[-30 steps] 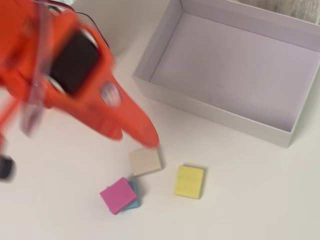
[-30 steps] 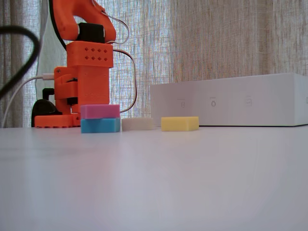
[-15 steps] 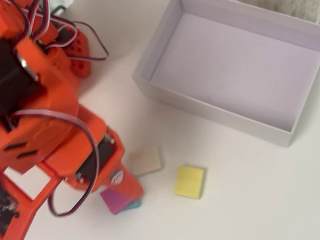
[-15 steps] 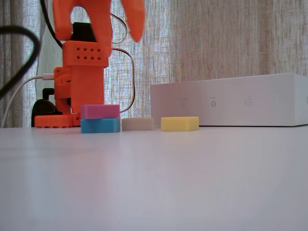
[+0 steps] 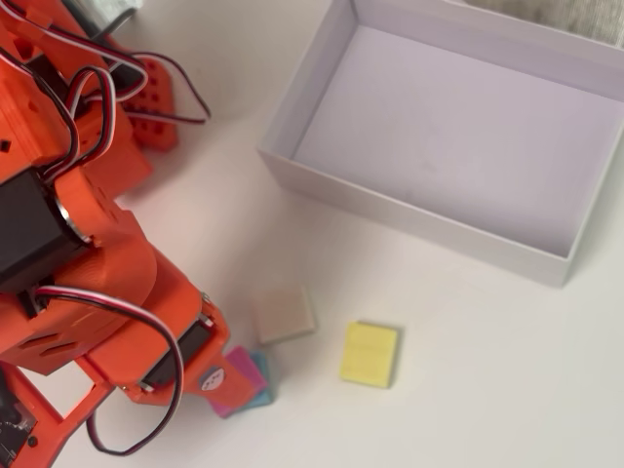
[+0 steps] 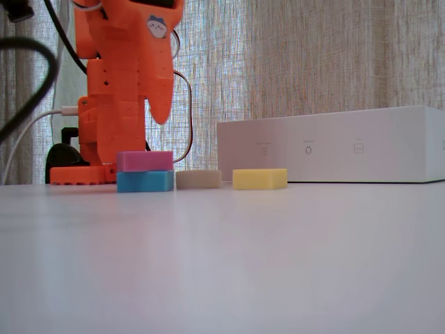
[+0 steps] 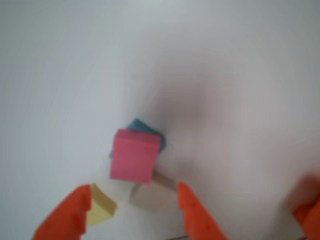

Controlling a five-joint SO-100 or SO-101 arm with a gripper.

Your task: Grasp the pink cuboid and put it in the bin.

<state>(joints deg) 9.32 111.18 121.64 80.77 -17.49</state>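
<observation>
The pink cuboid lies flat on top of a blue block in front of the arm's base. From overhead only a corner of the pink cuboid peeks out from under the orange arm. In the wrist view the pink cuboid sits just beyond my gripper, which is open and holds nothing. In the fixed view an orange finger hangs a little above the stack without touching it. The bin is a big white box at the upper right, and its inside shows nothing.
A beige block and a yellow block lie on the table between the stack and the bin's near wall. The arm's base and cables fill the left side overhead.
The arm has unfolded and the gripper has come down from the top of the fixed view to just above the pink and blue stack. The blocks have not moved.
</observation>
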